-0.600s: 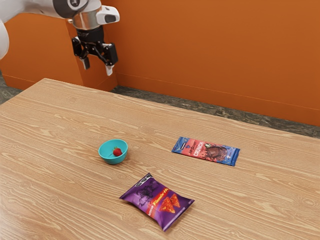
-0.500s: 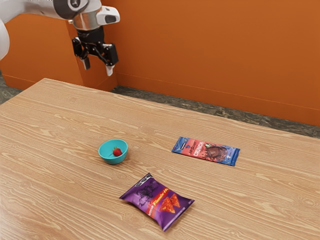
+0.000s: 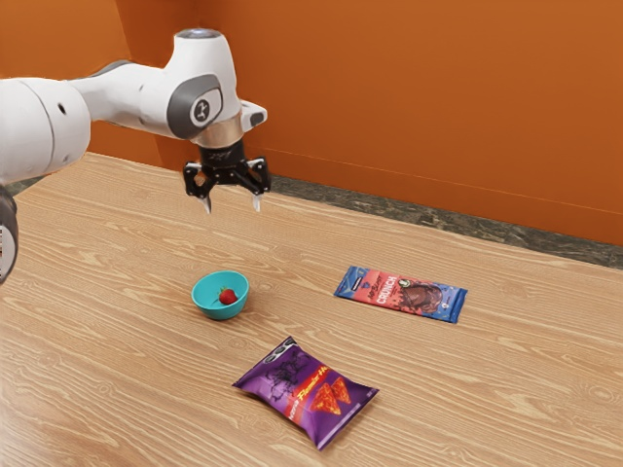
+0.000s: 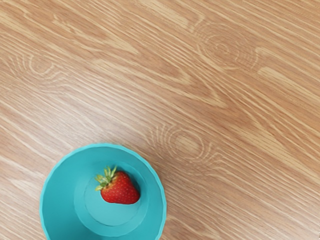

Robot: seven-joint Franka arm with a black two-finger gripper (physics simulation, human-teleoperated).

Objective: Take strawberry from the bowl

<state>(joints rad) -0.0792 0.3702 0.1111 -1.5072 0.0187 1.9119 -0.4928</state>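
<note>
The black gripper (image 3: 232, 206) hangs in the air above the table, higher than the turquoise bowl (image 3: 206, 303), its two fingers apart with nothing between them. Inside the bowl lies a red strawberry (image 3: 228, 296), clear of the gripper. From the wrist view, the strawberry (image 4: 120, 188) rests on its side on the floor of the bowl (image 4: 54, 200), green leaves at one end.
A purple chip bag (image 3: 307, 391) lies on the wooden table (image 3: 127, 360), toward the exterior view's bottom from the bowl. A blue and red chocolate packet (image 3: 402, 294) lies flat toward the exterior view's right.
My arm has swung in over the table, carrying the gripper toward the exterior view's right and lower, nearer the bowl. The bowl, strawberry and packets have stayed put.
</note>
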